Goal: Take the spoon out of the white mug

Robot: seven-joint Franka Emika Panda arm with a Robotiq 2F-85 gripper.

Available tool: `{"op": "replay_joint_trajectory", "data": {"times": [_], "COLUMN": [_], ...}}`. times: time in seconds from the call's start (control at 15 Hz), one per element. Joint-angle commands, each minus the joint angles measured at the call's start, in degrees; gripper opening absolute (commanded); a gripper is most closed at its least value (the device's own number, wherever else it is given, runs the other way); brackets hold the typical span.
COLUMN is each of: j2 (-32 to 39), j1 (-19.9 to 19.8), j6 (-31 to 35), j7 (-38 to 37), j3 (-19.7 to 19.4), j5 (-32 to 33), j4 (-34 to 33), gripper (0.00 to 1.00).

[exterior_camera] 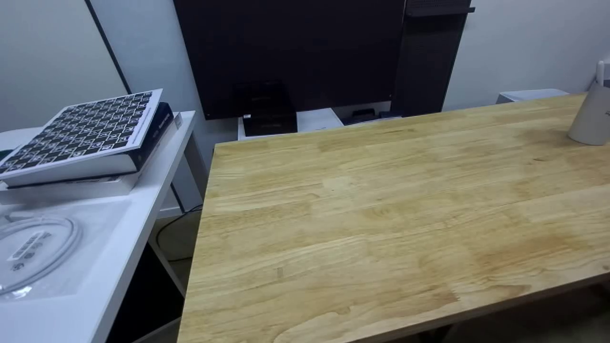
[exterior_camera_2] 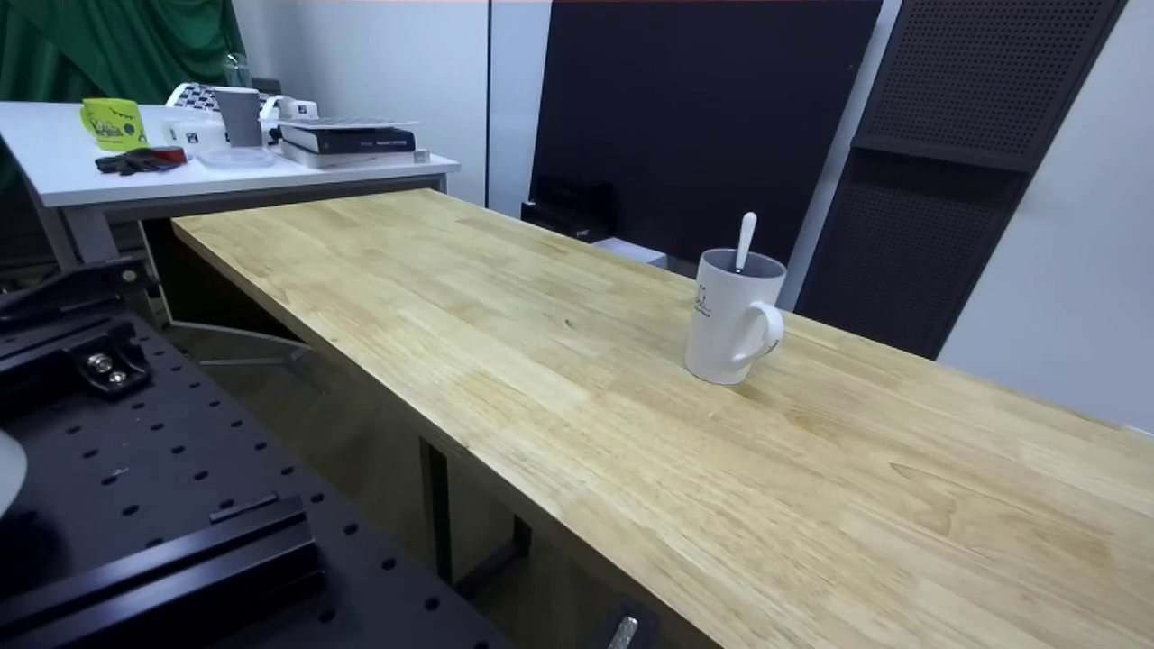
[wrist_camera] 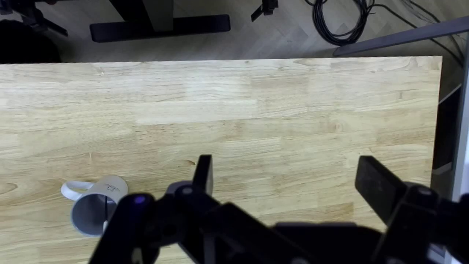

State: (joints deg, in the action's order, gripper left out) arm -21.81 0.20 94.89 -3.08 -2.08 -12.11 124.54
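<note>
The white mug [exterior_camera_2: 717, 329] stands upright on the wooden table, its handle on one side. The spoon [exterior_camera_2: 746, 239] leans inside it, its white handle end above the rim; its bowl is hidden in the mug. At the right edge of an exterior view, the mug [exterior_camera: 590, 119] is cut off and the spoon's handle [exterior_camera: 600, 73] sticks up. In the wrist view the mug [wrist_camera: 114, 186] is at the lower left, with the spoon [wrist_camera: 106, 209] partly behind a gripper finger. My gripper [wrist_camera: 285, 165] is open and empty above the table, right of the mug; neither exterior view shows it.
The wooden table [exterior_camera: 381, 214] fills the middle. A white side table [exterior_camera_2: 243, 185] holds books [exterior_camera_2: 347, 142], a grey cup [exterior_camera_2: 240, 117] and a yellow-green package [exterior_camera_2: 114, 124]. A black perforated bench [exterior_camera_2: 225, 451] stands across a gap. A dark panel [exterior_camera: 295, 52] stands behind.
</note>
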Motion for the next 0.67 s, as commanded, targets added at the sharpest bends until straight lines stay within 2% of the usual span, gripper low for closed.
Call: {"op": "replay_joint_trajectory", "data": {"times": [0.0,0.33,0.6], "j2": [0.06,1.71,5.83], "j1": [-0.49,-0.48,-0.77], "j6": [-0.20,0.38,2.83], "j7": [0.13,0.95,2.18], "j3": [0.39,0.43,0.22], "j5": [-0.11,0.56,2.37], "j4": [-0.16,-1.24,-4.06], "gripper": [1.00,1.00,1.00]}}
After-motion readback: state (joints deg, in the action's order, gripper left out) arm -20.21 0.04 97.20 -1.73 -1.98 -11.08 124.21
